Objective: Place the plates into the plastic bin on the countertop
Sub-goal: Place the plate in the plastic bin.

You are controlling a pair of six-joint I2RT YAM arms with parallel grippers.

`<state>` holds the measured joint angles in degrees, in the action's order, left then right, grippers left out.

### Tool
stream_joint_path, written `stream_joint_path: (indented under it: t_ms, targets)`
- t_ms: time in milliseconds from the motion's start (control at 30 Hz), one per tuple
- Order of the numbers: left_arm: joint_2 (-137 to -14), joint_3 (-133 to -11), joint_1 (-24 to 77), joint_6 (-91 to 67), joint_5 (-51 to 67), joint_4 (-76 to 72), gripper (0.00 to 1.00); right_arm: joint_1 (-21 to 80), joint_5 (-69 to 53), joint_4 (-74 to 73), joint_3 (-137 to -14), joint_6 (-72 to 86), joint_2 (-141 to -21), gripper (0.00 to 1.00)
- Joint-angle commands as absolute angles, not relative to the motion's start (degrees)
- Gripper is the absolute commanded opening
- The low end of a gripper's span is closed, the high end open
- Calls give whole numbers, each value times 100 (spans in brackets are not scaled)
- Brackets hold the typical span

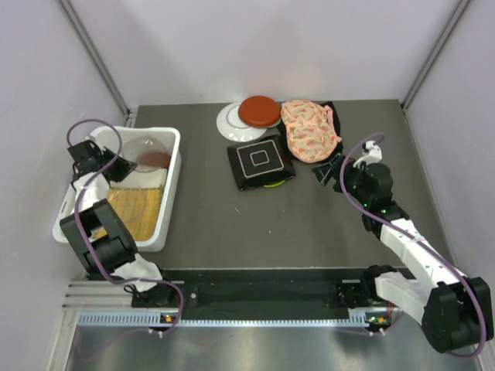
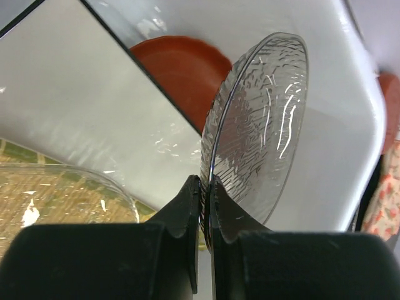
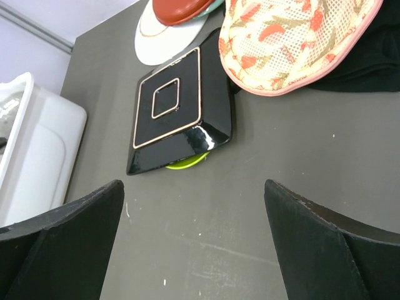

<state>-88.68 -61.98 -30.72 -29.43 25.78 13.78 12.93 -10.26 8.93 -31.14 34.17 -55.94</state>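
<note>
Pinching the rim of a clear glass plate [image 2: 259, 125], the left gripper [image 2: 205, 181] has its two black fingers pressed tight against either face of the glass. It holds the plate inside the far end of the plastic bin [image 1: 172, 185].

Directly beneath the glass, in that same far end of the bin, lies a red plate [image 2: 178, 69]. A white square plate [image 2: 81, 106] sits beside it toward the bin's middle. A yellow woven plate [image 1: 133, 209] fills the bin's near half.

Well to the right of the bin, the right gripper [image 3: 194, 185] hangs over the dark countertop [image 1: 294, 224] with its jaws spread wide and nothing between them.

Between that gripper and the bin rests a black square plate [image 3: 172, 106] with a pale outline. It is propped on a lime plate [image 3: 186, 164] that peeks from under its near edge.

Farther back from the bin's right side, a red round plate [image 1: 259, 110] lies on a white round plate [image 1: 232, 122]. Just beyond them, farthest from the bin, a pink floral fabric [image 3: 294, 40] covers part of a black cloth [image 3: 369, 62].
</note>
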Motion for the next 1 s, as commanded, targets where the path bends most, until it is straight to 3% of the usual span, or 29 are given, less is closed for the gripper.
stream_joint_path:
  t_ms: [0,100,200,267,333,667,733,833,967]
  targets:
    - [-8894,-6311,-3067,-2681,2277,1389,0,1257,-1064,1187,-3155,3393,-5511,93]
    - [-9026,-6328,-3050,-2654,2276,1397,0,1248,-1107,1213,-3146,3393,-5502,93]
    - [-9202,-6415,-3024,-2628,2276,1503,6,1248,-1160,1248,-3146,3410,-5528,93]
    - [-9272,-6442,-3015,-2619,2268,1582,19,1257,-1186,1257,-3146,3428,-5546,93]
    - [-9281,-6442,-3006,-2610,2215,1582,23,1248,-1195,1257,-3146,3445,-5546,93]
    - [-9246,-6504,-3015,-2566,2013,1714,65,1248,-1248,1274,-3146,3463,-5564,93]
    - [-9211,-6521,-3015,-2566,1943,1749,78,1257,-1248,1266,-3146,3463,-5590,93]
    - [-9158,-6522,-3015,-2575,1732,1828,89,1257,-1248,1257,-3155,3463,-5607,93]
    - [-8992,-6487,-3006,-2593,1530,1837,95,1257,-1257,1266,-3164,3472,-5651,93]
